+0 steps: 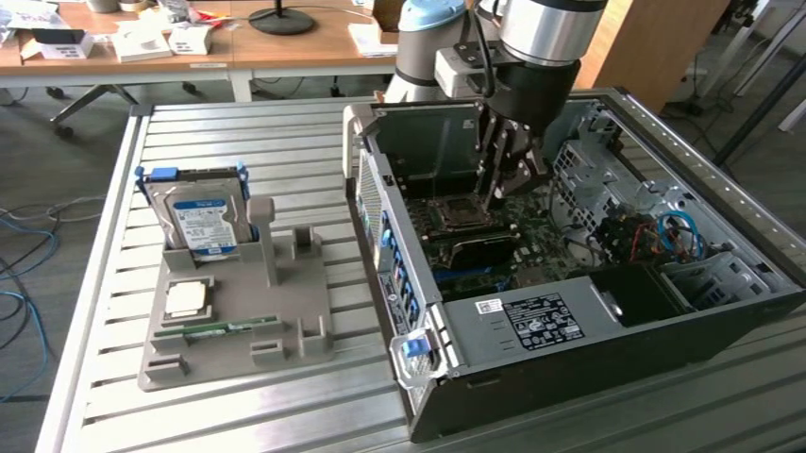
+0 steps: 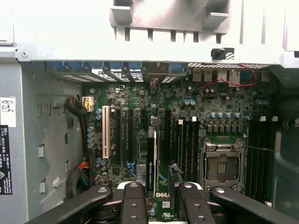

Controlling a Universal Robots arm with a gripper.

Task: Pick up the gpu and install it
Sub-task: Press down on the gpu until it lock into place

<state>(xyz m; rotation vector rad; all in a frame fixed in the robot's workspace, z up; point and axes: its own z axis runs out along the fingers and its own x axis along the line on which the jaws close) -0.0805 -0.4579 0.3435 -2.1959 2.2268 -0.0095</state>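
Wrist view: gpu (image 2: 151, 161) seated edge-on in motherboard (image 2: 187, 116); end effector (image 2: 159, 196) spread, empty.

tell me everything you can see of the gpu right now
The gpu is a thin, flat, dark card seen edge-on in the wrist view, with a small green-and-white label low on its edge. It stands upright on the green motherboard inside the computer case, lined up with the long expansion slots and apparently seated in one. The gripper is open just above it, one finger on either side, and neither seems to touch it.
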